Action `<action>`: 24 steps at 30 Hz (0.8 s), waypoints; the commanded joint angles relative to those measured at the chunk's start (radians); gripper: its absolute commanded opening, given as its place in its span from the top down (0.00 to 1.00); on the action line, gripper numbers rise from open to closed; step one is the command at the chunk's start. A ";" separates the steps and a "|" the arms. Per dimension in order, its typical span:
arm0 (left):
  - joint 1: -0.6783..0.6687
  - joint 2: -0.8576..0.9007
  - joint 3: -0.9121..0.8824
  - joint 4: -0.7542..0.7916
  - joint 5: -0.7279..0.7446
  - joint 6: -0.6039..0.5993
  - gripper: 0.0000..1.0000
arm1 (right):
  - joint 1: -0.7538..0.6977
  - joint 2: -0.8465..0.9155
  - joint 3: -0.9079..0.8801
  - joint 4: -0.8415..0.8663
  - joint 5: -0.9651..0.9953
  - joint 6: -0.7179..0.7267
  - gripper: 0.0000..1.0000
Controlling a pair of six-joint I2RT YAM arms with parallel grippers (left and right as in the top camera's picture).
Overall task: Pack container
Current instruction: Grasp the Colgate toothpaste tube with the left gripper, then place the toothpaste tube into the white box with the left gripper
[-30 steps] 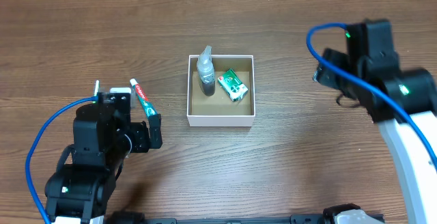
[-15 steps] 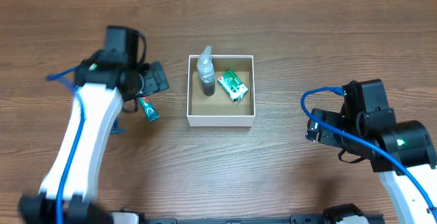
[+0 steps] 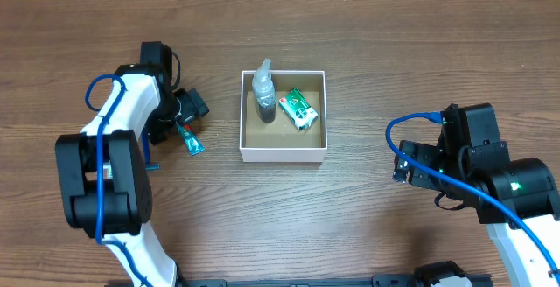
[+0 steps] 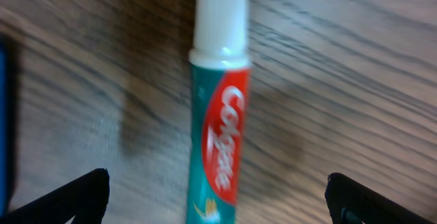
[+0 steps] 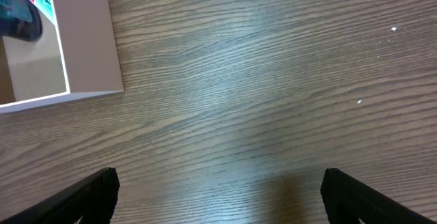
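Note:
The container (image 3: pixel 283 154), a white-walled square box with a brown inside, sits mid-table. It holds a grey spray bottle (image 3: pixel 263 94) and a green packet (image 3: pixel 297 108). A teal and red toothpaste tube (image 3: pixel 189 141) lies on the table to its left. My left gripper (image 3: pixel 182 115) is low over the tube. In the left wrist view it is open (image 4: pixel 218 200), and the tube (image 4: pixel 220 115) lies between its fingers with the white cap pointing away. My right gripper (image 3: pixel 402 163) is open and empty over bare table right of the container (image 5: pixel 89 46).
The table is brown wood. A small blue object (image 3: pixel 151 165) shows beside the left arm, mostly hidden, and a blue edge (image 4: pixel 3 115) shows at the left of the left wrist view. Blue cables loop off both arms.
My left arm swung from the front left up to the toothpaste tube and settled low over it. My right arm drew back from the far right to the front right, then held still.

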 commanded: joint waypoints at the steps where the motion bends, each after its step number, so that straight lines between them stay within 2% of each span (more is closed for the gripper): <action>1: 0.005 0.057 0.006 0.030 0.011 -0.020 0.00 | -0.001 -0.011 0.001 0.007 -0.001 -0.008 0.04; 3: 0.005 0.075 0.006 0.041 0.009 -0.020 0.02 | -0.001 -0.011 0.001 0.007 -0.001 -0.007 0.04; 5: 0.005 0.075 0.006 0.041 0.010 -0.020 0.15 | -0.001 -0.011 0.001 0.007 -0.001 -0.008 0.04; 7: 0.004 0.075 0.006 0.034 0.010 -0.019 0.40 | -0.001 -0.011 0.001 0.007 -0.001 -0.008 0.04; 8: 0.004 0.075 0.006 0.028 0.010 -0.019 0.57 | -0.001 -0.011 0.001 0.007 -0.002 -0.008 0.03; 9: 0.004 0.075 0.006 0.022 0.011 -0.020 0.63 | -0.001 -0.011 0.001 0.007 -0.002 -0.008 0.03; 11: 0.004 0.075 0.006 0.005 0.010 -0.018 0.65 | -0.001 -0.011 0.001 0.007 -0.001 -0.008 0.03; 13: 0.004 0.075 0.006 0.004 0.004 -0.008 0.71 | -0.001 -0.011 0.001 0.010 -0.001 -0.008 0.03; 15: 0.004 0.074 0.008 0.007 -0.020 -0.009 0.91 | -0.001 -0.011 0.001 0.010 -0.001 -0.008 0.03; 16: 0.004 0.074 0.012 0.007 -0.020 -0.009 0.96 | -0.001 -0.011 0.001 0.010 -0.001 -0.008 0.03; 20: 0.000 0.066 0.071 -0.042 -0.019 -0.004 0.96 | -0.001 -0.011 0.001 0.016 -0.001 -0.008 0.03; 24: -0.057 -0.027 0.173 -0.104 -0.020 0.049 0.96 | -0.001 -0.011 0.001 0.017 -0.001 -0.008 0.03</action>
